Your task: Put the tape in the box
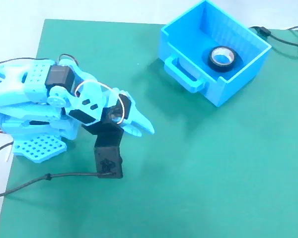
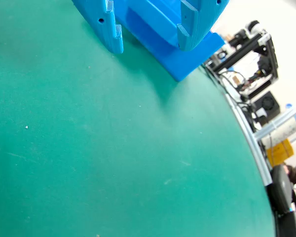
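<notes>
The black tape roll (image 1: 222, 57) with its pale core lies flat on the floor of the bright blue box (image 1: 233, 82), which stands at the back right of the green mat (image 1: 198, 173). The box's loop handle (image 1: 185, 71) faces the arm. My gripper (image 1: 145, 130) is a short way in front and to the left of the box, low over the mat, with the arm folded back. In the wrist view the two blue fingers (image 2: 112, 34) enter from the top edge with a gap between them and nothing held. A corner of the box (image 2: 187, 64) shows behind them. The tape is hidden in that view.
A black camera mount (image 1: 108, 161) is fixed to my gripper, its cable (image 1: 39, 179) trailing to the left. Black cables (image 1: 283, 37) run off the mat behind the box. Equipment (image 2: 251, 54) stands beyond the mat's edge in the wrist view.
</notes>
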Controlling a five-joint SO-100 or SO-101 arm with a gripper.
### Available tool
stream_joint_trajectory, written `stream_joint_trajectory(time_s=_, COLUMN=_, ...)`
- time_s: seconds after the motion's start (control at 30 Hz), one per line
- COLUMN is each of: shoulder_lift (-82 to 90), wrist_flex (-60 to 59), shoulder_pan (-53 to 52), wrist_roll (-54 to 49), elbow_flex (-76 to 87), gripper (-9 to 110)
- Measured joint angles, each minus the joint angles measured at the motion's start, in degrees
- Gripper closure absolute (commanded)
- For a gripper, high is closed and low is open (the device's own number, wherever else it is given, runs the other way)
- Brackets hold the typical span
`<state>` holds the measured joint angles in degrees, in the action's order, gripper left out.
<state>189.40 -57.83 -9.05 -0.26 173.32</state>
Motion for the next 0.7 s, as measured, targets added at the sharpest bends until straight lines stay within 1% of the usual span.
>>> stream_joint_trajectory(time_s=0.47, shoulder_lift=0.0, wrist_flex=0.0, shoulder_pan=0.0, wrist_roll=0.0, elbow_flex=0.0, gripper=100)
stream_joint_trajectory(time_s=0.7, shoulder_lift=0.0, wrist_flex=0.0, shoulder_pan=0.0, wrist_roll=0.0, elbow_flex=0.0, gripper=100)
